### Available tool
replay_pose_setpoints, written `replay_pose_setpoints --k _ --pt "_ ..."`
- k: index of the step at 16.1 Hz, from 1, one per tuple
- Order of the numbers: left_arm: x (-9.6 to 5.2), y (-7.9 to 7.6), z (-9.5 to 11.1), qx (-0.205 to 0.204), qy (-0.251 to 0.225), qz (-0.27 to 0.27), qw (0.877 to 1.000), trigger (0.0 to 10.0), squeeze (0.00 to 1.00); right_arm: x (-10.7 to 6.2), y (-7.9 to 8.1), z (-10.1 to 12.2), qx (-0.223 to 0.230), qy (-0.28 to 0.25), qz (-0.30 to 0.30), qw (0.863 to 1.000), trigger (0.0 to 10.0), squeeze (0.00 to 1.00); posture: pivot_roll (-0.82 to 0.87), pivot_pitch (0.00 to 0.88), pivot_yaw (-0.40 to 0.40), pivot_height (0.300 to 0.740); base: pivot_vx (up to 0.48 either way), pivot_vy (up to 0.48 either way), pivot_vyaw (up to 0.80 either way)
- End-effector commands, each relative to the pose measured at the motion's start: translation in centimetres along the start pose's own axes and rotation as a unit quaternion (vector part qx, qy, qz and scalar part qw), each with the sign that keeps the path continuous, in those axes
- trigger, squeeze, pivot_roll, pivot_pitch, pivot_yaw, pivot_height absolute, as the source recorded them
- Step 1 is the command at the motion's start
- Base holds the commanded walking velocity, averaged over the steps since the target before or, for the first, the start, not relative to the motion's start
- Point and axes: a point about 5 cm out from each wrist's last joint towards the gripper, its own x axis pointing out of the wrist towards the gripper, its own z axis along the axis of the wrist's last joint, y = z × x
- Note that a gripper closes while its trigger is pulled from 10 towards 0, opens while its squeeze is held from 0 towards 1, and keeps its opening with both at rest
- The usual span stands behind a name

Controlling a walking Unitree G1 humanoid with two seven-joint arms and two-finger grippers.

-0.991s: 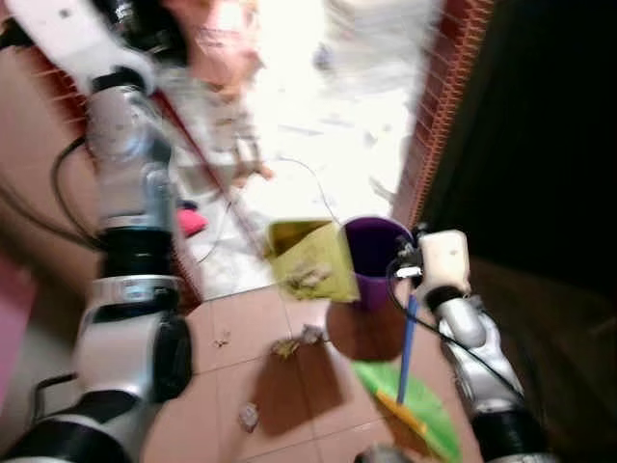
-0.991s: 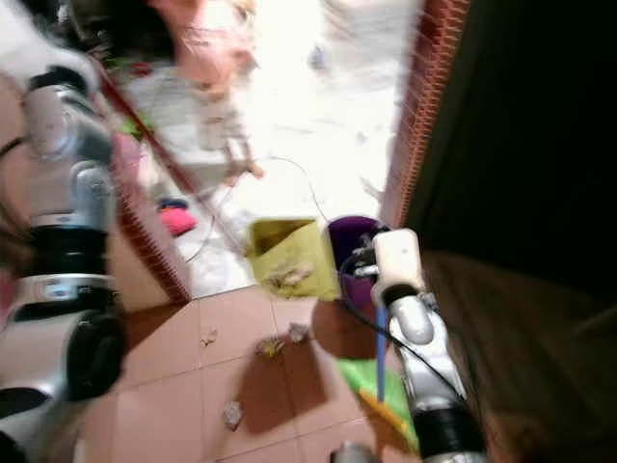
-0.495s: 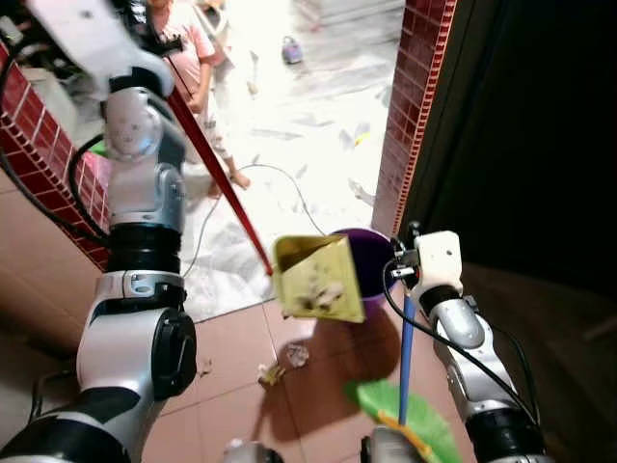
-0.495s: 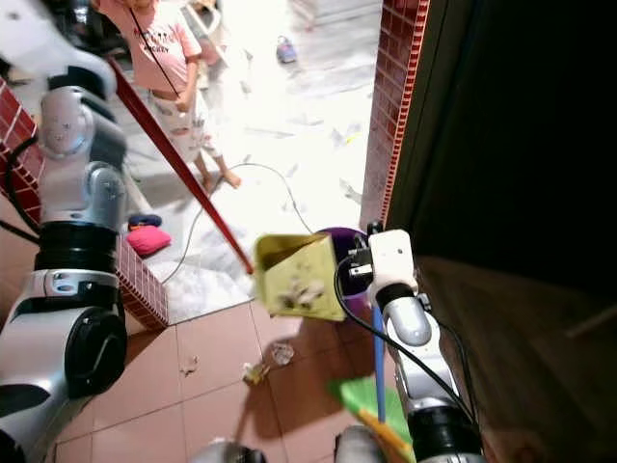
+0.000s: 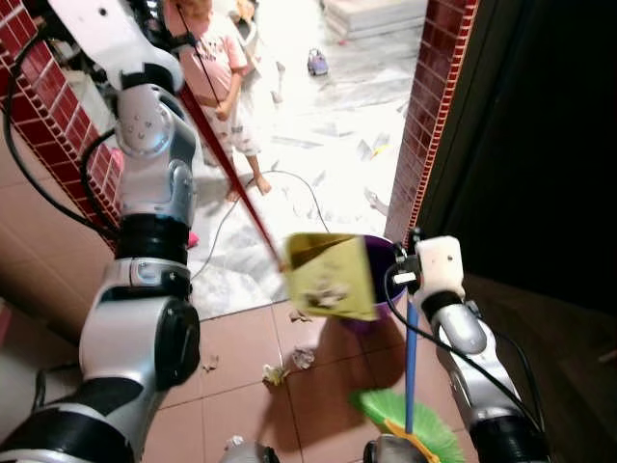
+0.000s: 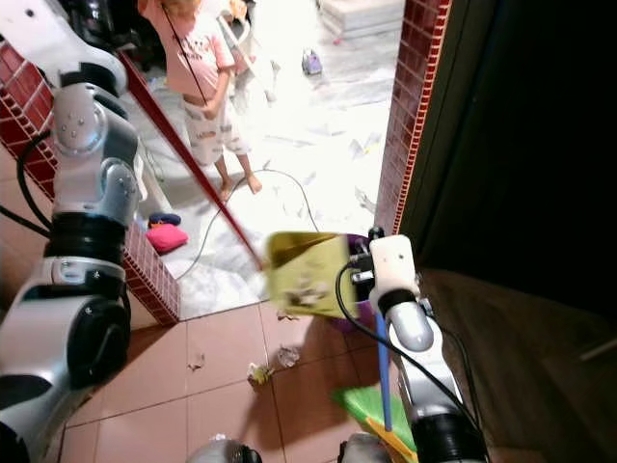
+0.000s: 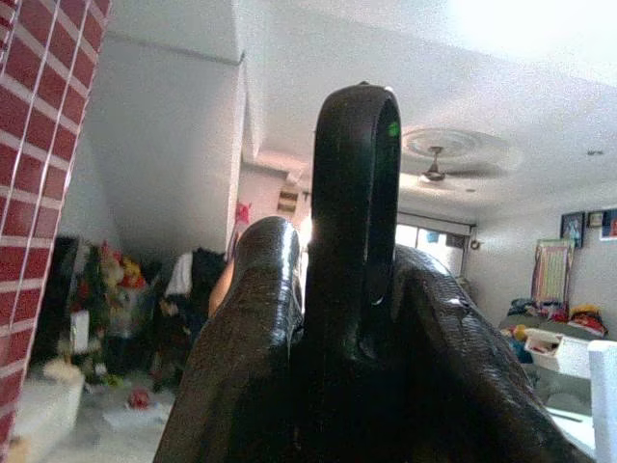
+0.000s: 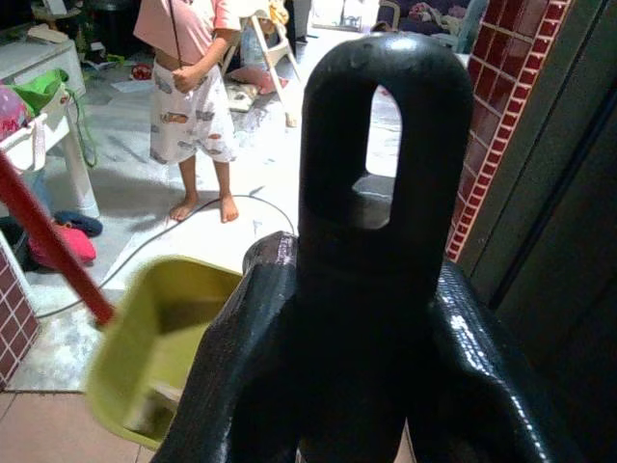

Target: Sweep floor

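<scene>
1. The left gripper (image 7: 352, 289) is raised out past the top of the head views; its wrist view shows only black fingers (image 7: 355, 212) pressed together against a ceiling and a far room, so they look closed, but whether they clamp the red handle cannot be made out there.
2. The right gripper (image 8: 371, 251) likewise shows its fingers together in its wrist view. What they hold is hidden; in the head views the blue broom handle (image 5: 411, 362) runs down just beside the right forearm (image 5: 463, 333).
3. The broom's green bristles (image 5: 405, 434) are cut off at the lower edge, resting on the terracotta tiled floor (image 5: 241, 386).
4. The yellow-green dustpan (image 5: 331, 275) hangs tilted in the air on a long red handle (image 5: 227, 164), its open face showing scraps of debris inside. It is slightly blurred.
5. Directly behind it sits a purple bin (image 5: 386, 280), mostly covered by the pan.
6. Small litter scraps (image 5: 291, 362) lie on the tiles below the pan.
7. A person (image 6: 207, 87) stands barefoot on the pale marble floor beyond, cropped at the top.
</scene>
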Motion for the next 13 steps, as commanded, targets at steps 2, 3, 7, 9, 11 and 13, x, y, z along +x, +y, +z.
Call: replay_pose_setpoints --k 2,3,7,9,11,13 --pt "1.3 -1.3 2.1 -0.004 -0.053 -0.015 0.998 10.0 0.00 -1.0 -0.3 -1.1 -0.004 0.028 -0.006 1.000 10.0 0.00 -0.23 0.000 0.139 0.740 0.000 0.000 0.00" --pt "1.3 -1.9 1.9 -0.002 -0.051 -0.022 0.998 10.0 0.00 -1.4 -0.5 -1.2 -0.003 0.027 -0.009 1.000 10.0 0.00 -0.24 0.000 0.147 0.740 0.000 0.000 0.00" --pt "1.5 -4.0 1.2 0.010 -0.051 -0.055 0.997 10.0 0.00 -3.8 -1.6 -1.3 -0.001 0.024 -0.038 0.999 10.0 0.00 -0.30 0.000 0.177 0.740 0.000 0.000 0.00" --pt "1.4 -5.0 0.9 0.024 -0.049 -0.081 0.995 10.0 0.00 -5.8 -2.2 -1.6 -0.008 0.035 -0.056 0.998 10.0 0.00 -0.33 0.000 0.192 0.740 0.000 0.000 0.00" --pt "1.2 -5.6 0.6 0.037 -0.050 -0.098 0.993 10.0 0.00 -7.8 -2.7 -1.8 -0.010 0.046 -0.071 0.996 10.0 0.00 -0.35 0.000 0.203 0.740 0.000 0.000 0.00" --pt "1.1 -6.4 0.5 0.036 -0.047 -0.103 0.993 10.0 0.00 -9.4 -2.8 -2.0 -0.012 0.057 -0.081 0.995 10.0 0.00 -0.37 0.000 0.212 0.740 0.000 0.000 0.00"
